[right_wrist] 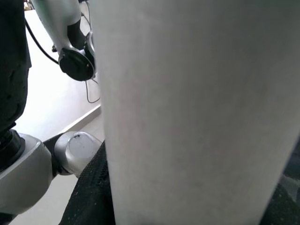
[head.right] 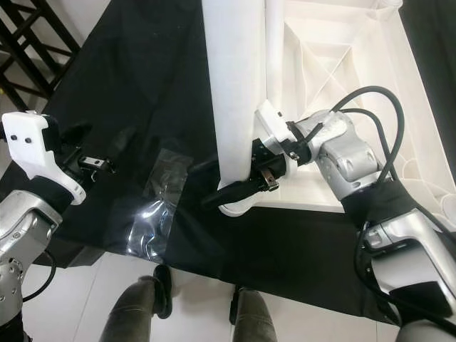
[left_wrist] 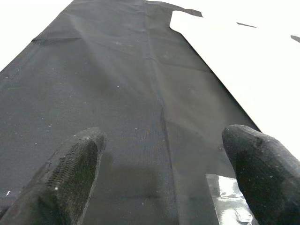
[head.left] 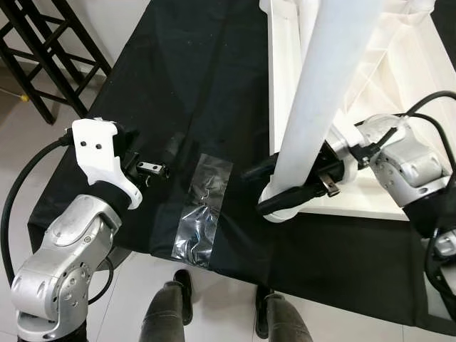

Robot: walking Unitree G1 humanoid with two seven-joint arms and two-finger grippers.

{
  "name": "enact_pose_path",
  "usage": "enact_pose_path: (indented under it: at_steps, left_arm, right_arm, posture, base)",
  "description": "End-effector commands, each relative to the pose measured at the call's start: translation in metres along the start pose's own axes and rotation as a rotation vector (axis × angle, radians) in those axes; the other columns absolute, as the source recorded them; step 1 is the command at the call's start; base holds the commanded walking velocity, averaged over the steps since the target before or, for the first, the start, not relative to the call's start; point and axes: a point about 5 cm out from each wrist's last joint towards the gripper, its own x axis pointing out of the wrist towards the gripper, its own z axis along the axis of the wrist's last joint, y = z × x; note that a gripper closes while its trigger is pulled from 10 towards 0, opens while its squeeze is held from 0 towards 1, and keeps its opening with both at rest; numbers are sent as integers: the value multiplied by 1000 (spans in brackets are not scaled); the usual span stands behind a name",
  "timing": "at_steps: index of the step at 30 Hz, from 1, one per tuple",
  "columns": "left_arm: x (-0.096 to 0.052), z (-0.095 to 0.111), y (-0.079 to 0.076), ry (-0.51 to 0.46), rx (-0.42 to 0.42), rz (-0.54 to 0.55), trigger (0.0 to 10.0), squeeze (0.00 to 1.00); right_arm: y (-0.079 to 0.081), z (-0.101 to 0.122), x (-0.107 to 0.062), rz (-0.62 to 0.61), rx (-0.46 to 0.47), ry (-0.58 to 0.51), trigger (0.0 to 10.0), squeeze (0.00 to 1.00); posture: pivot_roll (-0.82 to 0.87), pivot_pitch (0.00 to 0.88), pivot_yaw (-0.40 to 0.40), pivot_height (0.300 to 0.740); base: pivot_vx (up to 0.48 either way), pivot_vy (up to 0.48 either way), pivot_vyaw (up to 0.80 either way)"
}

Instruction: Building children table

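An upside-down white table top (head.left: 285,78) lies on a black cloth (head.left: 178,71). A white table leg (head.left: 328,78) stands upright at its near corner. My right gripper (head.left: 267,189) is shut on the leg near its base, one black finger on each side; the leg (right_wrist: 197,112) sits very close in the right wrist view. My left gripper (head.left: 167,160) hovers low over the cloth to the left, open and holding nothing, its fingers (left_wrist: 75,164) spread wide. A clear plastic bag (head.left: 201,210) lies flat on the cloth between the two grippers.
A black metal rack (head.left: 43,50) stands on the floor at the far left. Two legs in dark shoes (head.left: 171,306) stand on the pale tiles at the cloth's near edge. Bare cloth stretches beyond the left gripper.
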Motion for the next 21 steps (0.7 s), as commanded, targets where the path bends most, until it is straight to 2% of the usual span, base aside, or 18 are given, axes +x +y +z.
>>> enact_pose_path:
  at_steps: [1,5,10,21]
  left_arm:
    - [-4,-1,1,5,24,0,10000,0]
    - [-4,-1,1,5,25,0,10000,0]
    - [-4,0,0,4,28,-4,10000,0]
    - [-3,0,-1,9,34,-15,10000,0]
  right_arm:
    - [12,-34,11,35,134,53,10000,0]
    - [11,-34,10,32,136,37,10000,0]
    - [11,-38,9,-16,148,-64,10000,0]
    - [19,-46,11,-64,157,-110,10000,0]
  posture:
    - [101,405,-2,740]
    - [101,406,-3,740]
    - [105,408,4,740]
    - [110,408,16,740]
  base:
    - [0,0,0]
    - [0,0,0]
    - [0,0,0]
    - [0,0,0]
